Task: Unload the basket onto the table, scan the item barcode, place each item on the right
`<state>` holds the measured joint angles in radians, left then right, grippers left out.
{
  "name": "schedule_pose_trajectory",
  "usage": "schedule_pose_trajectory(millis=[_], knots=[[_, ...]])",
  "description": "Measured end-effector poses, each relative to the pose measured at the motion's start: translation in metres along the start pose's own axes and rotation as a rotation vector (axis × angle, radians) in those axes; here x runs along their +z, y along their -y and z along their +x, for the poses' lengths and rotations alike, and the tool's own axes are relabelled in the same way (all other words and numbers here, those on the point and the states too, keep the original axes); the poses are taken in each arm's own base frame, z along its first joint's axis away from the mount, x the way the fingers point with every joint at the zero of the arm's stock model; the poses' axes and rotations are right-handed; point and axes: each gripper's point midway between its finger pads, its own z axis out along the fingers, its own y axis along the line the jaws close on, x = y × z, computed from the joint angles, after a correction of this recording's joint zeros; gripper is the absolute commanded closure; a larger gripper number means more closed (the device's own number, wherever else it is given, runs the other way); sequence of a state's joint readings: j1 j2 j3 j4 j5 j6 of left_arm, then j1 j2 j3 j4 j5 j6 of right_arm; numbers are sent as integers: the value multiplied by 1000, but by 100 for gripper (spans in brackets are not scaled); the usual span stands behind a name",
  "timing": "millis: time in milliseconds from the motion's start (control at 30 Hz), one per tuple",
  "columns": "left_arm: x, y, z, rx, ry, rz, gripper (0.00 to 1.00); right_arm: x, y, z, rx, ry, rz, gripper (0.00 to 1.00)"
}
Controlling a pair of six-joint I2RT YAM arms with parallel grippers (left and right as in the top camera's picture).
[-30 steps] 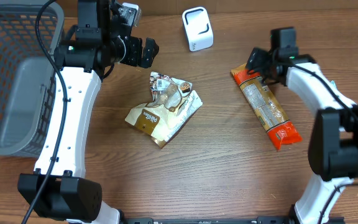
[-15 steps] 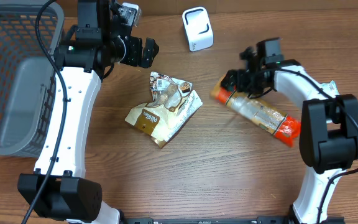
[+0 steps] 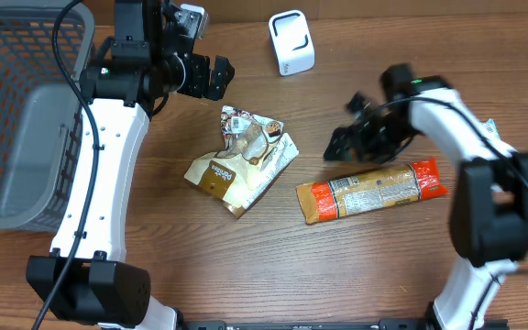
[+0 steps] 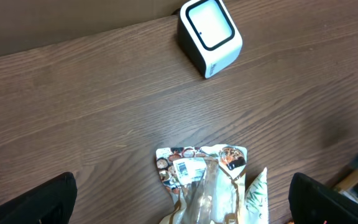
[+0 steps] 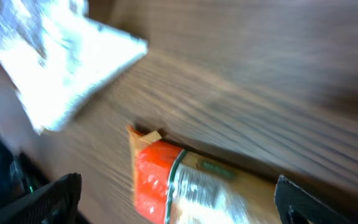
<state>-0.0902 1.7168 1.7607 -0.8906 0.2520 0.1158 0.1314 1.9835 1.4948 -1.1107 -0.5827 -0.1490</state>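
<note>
A long orange packet (image 3: 372, 191) lies nearly level on the table, right of centre, label side up. Just above its upper edge hangs my right gripper (image 3: 345, 124), open and apart from it. The right wrist view is blurred. It shows the packet's red end (image 5: 166, 180) below and between the wide-spread fingers (image 5: 42, 199) of that gripper (image 5: 173, 208). A white scanner (image 3: 291, 41) stands at the back of the table. My left gripper (image 3: 211, 78) hovers open near the back left, over the top of a brown and white snack bag (image 3: 241, 160). In the left wrist view the bag (image 4: 207, 180) shows a barcode label.
A grey mesh basket (image 3: 26, 119) fills the left edge of the table. The scanner (image 4: 209, 34) sits close to the back edge, beyond the snack bag. A pale blurred bag (image 5: 61, 62) shows at the upper left of the right wrist view.
The right arm swung the orange packet from a slant at the right to nearly level near mid-table. Its jaws opened wider and it moved toward the front left. The left arm stayed still.
</note>
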Motion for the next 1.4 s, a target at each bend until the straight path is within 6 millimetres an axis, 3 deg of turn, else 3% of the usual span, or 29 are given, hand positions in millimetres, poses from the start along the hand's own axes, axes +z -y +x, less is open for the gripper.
schedule_pose_trajectory(millis=[67, 133, 200, 300, 400, 500, 633, 1067, 1233, 1400], knots=[[0, 1, 0, 1, 0, 1, 0, -35, -1, -4, 61, 80, 59, 0], [0, 1, 0, 1, 0, 1, 0, -88, 4, 8, 220, 177, 205, 0], [0, 1, 0, 1, 0, 1, 0, -132, 19, 51, 480, 213, 419, 5], [0, 1, 0, 1, -1, 1, 0, -151, 42, 86, 699, 233, 613, 11], [0, 1, 0, 1, -1, 2, 0, -138, 68, 102, 798, 220, 723, 17], [0, 1, 0, 1, -1, 1, 0, -111, 94, 123, 860, 166, 792, 20], [0, 1, 0, 1, -1, 2, 1, -85, 116, 134, 886, 174, 821, 22], [0, 1, 0, 1, 0, 1, 0, -44, 145, 155, 908, 152, 855, 23], [0, 1, 0, 1, 0, 1, 0, -35, 157, 132, 890, 227, 837, 23], [0, 1, 0, 1, 0, 1, 0, -30, 169, 70, 723, 415, 764, 10]])
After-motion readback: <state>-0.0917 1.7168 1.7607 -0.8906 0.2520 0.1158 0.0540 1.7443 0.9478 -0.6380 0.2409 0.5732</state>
